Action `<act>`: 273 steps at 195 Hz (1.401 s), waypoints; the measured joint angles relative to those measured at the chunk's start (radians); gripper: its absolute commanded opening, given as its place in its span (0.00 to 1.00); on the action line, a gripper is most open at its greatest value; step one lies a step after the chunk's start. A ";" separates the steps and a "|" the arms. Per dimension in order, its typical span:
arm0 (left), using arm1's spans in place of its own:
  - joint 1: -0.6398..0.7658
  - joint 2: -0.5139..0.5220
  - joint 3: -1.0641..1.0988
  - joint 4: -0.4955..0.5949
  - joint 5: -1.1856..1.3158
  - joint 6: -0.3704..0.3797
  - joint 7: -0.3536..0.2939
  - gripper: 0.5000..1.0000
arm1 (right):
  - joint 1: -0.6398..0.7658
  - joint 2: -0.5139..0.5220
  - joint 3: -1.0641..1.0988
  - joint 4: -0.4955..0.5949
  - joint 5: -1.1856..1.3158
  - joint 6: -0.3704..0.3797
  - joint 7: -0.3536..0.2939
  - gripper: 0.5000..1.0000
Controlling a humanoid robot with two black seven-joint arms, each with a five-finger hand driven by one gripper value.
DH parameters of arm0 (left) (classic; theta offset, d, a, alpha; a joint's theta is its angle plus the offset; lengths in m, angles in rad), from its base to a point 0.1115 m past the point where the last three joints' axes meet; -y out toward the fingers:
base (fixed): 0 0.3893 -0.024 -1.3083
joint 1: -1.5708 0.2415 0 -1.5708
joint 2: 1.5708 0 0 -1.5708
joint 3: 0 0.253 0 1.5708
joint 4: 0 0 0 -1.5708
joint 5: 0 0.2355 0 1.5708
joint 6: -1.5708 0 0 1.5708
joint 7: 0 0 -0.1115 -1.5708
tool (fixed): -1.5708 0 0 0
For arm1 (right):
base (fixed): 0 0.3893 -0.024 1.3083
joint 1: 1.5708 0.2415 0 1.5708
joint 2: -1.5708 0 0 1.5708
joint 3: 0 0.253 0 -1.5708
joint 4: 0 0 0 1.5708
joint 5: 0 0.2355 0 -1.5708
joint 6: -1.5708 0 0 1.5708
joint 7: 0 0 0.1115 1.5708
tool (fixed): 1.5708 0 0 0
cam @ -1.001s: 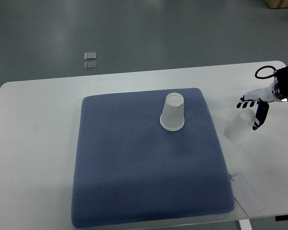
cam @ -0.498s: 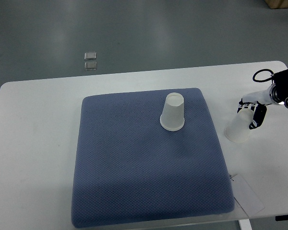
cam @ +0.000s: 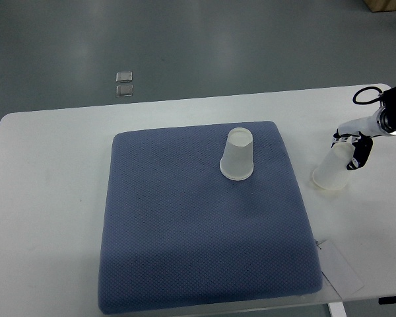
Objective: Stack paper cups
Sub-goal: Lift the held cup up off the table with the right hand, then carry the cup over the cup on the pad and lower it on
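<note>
One white paper cup (cam: 237,154) stands upside down on the blue mat (cam: 198,244), near its far edge. A second white paper cup (cam: 330,173) is on the white table (cam: 53,198) just right of the mat, upside down and leaning slightly. My right hand (cam: 352,150) comes in from the right edge, and its dark fingers (cam: 360,156) are closed around that cup's upper end. No left arm shows.
A clear flat tag (cam: 342,267) lies by the mat's near right corner. Two small square tiles (cam: 125,84) sit on the grey floor beyond the table. The table's right edge is close behind my hand.
My right hand has closed on the cup beside the mat and shifted slightly right and up. The cup has moved with it. The cup on the mat has not moved.
</note>
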 measured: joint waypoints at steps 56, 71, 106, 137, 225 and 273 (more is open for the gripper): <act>0.000 0.000 0.001 -0.002 0.000 0.000 0.000 1.00 | 0.211 -0.062 0.052 0.044 0.004 0.187 0.000 0.29; 0.000 0.000 0.002 -0.001 0.000 0.000 0.000 1.00 | 0.279 -0.080 0.089 0.054 0.009 0.255 0.000 0.29; 0.000 0.000 0.001 -0.001 0.000 0.000 0.000 1.00 | 0.423 -0.087 0.107 0.071 0.011 0.296 -0.001 0.30; 0.000 0.000 0.000 -0.001 0.000 0.000 0.000 1.00 | 0.513 -0.088 0.100 0.092 0.010 0.297 -0.013 0.30; 0.000 0.000 0.000 -0.002 0.000 0.000 0.000 1.00 | 0.622 -0.069 0.097 0.124 0.009 0.297 -0.021 0.31; -0.001 0.000 0.000 0.001 0.000 0.000 0.000 1.00 | 0.623 0.042 0.100 0.126 0.025 0.297 -0.021 0.31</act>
